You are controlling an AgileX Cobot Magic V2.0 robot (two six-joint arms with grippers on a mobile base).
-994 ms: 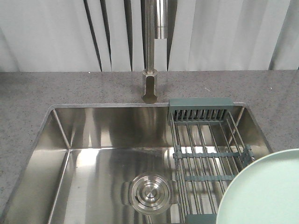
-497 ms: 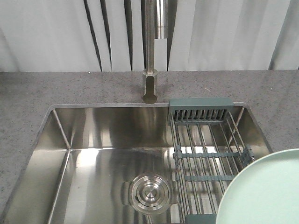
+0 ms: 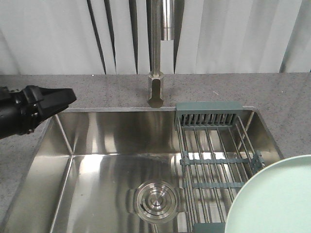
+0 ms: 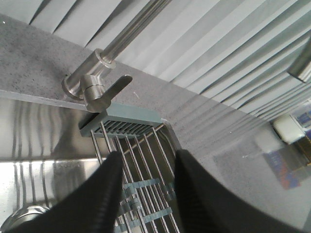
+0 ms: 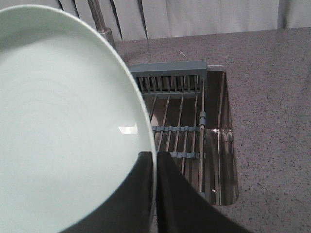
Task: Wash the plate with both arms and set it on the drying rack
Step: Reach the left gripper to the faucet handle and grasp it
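Two arms at work, one plate.

**Front view.** The plate (image 3: 277,199) fills the lower right corner. It is held off the steel, in front of the near right end of the drying rack (image 3: 214,155). The rack sits across the right part of the sink (image 3: 112,131). The left fingers (image 3: 48,99) show at the left edge, over the surface (image 3: 97,87) by the sink's back left corner, well apart from the plate. The faucet (image 3: 156,73) stands at the back middle, and no water is seen running. The drain (image 3: 156,200) is bare steel.

**Left wrist view.** The left fingers (image 4: 104,199) are spread with nothing between them. The rack bars show through the gap.

**Right wrist view.** The right fingers (image 5: 141,194) are pressed together on the plate's near rim, one on each face, pinching it. The plate is tilted with its face toward the camera, and the rack lies beyond and below it.

**Progress, as I judge it.** Early. The plate is gripped, but only by the right arm, and it is not on the rack. I see no sign of rinsing. The two-arm wash and the placing both look left to do.

**Plate.** Pale mint green and matte, with a shallow raised rim. There are faint concentric rings on the face and one small highlight. I can make out no food or drops.
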